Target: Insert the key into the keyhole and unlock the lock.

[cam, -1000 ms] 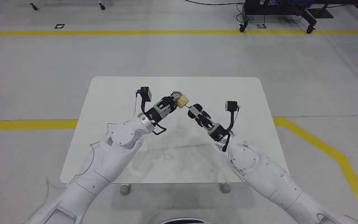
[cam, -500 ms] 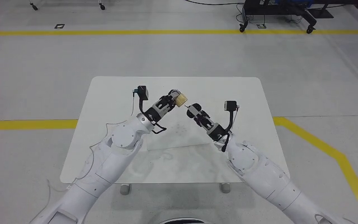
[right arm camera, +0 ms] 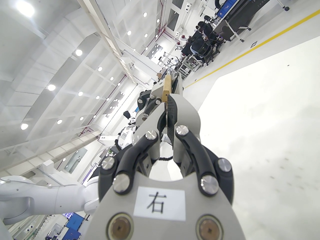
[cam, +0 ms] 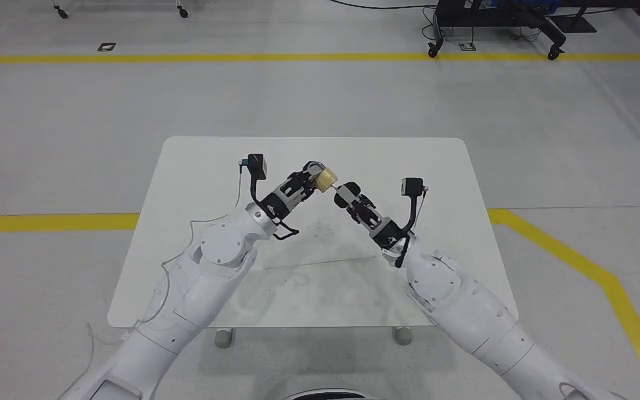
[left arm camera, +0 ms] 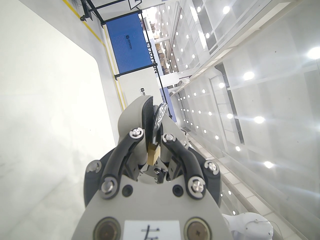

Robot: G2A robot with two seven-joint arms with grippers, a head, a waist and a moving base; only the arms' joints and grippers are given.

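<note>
Right now the lock (cam: 324, 180) is up in the air over the middle of the surface (cam: 200, 220), not lying on it. It is a small yellow metal lock. It is likely hard, a bit heavy for its size, and smooth enough to slip. The left pincer (cam: 312, 180) is pinched shut on it. I think the best place to hold it is by its flat sides, so the keyhole end is free. The right pincer (cam: 343, 193) is closed tight too, with its tip just beside the lock. I think the key is squeezed in there, but it is too thin to see well. A key is stiff and tiny, so hold it by its wide end and push it in straight.
</note>
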